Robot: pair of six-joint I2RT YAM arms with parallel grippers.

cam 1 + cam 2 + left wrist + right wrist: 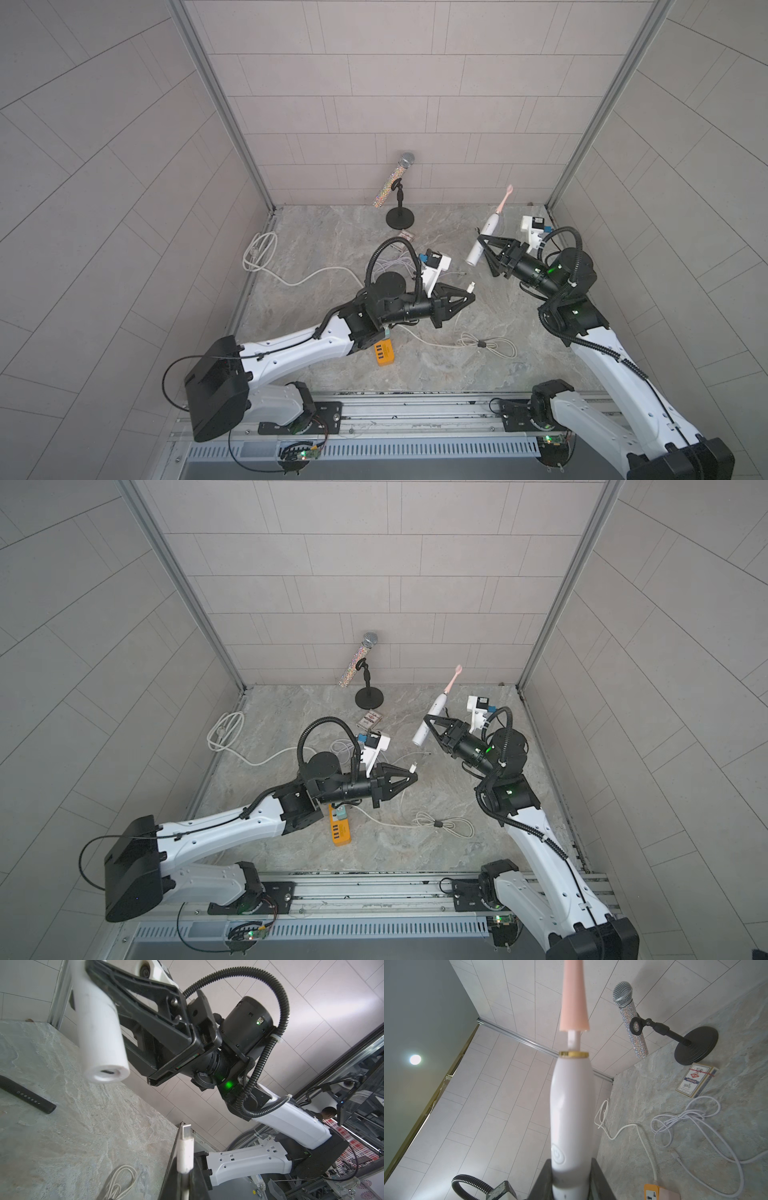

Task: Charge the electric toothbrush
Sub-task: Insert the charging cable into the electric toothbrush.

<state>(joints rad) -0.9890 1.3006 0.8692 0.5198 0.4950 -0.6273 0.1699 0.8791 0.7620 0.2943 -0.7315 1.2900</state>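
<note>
Toothbrush (pixel 571 1095) clamped in right tool (pixel 571 1176) — plug (pixel 185 1151), seemingly, in left tool (pixel 471 296).

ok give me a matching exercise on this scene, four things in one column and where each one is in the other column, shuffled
Things
1. electric toothbrush
2. white charging plug
3. microphone
4. orange power strip

Places
A. clipped in a black stand at the far end of the table
B. lying flat, partly hidden under the left arm
C. held off the table in the right claw
D. pinched in the shut left claw

Pairs: 1-C, 2-D, 3-A, 4-B
</note>
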